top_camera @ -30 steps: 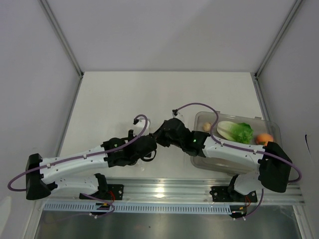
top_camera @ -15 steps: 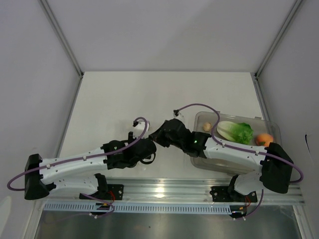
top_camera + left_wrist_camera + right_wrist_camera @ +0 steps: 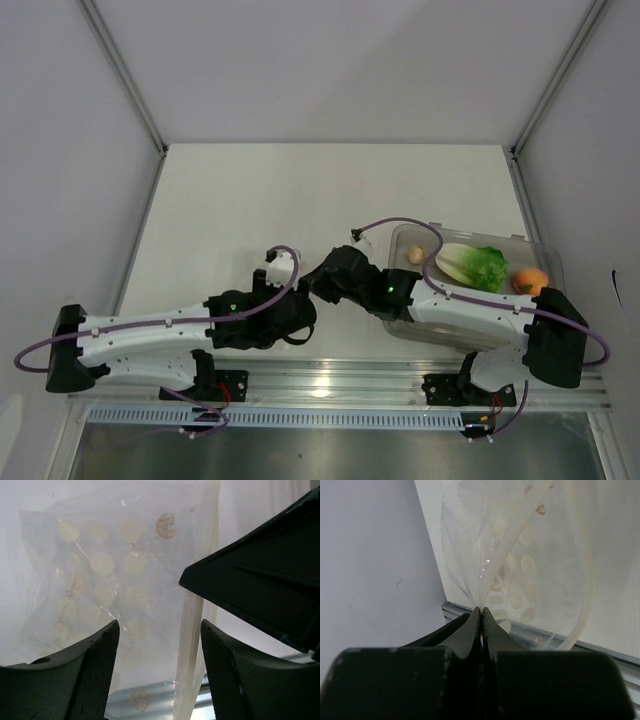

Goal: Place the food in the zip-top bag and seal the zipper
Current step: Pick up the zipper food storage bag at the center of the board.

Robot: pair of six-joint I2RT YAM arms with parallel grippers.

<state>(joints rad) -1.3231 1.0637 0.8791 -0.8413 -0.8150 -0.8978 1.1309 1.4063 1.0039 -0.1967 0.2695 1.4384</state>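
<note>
One edge of zip-top bag (image 3: 520,555) is pinched by clenched right gripper (image 3: 481,612); zipper (image 3: 194,630) is laid 12-to-6 o'clock between parted left gripper (image 3: 159,630) jaws.

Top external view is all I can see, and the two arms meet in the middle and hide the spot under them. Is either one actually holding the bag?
Observer: Yes. In the right wrist view, the right gripper is pinched shut on a fold of the clear zip-top bag.
Visitor: And the other arm, has it got hold of it too?
Observer: No. In the left wrist view, the left gripper is open. The bag shows through the gap, printed with pale round dots, and no food is visible inside it.
</note>
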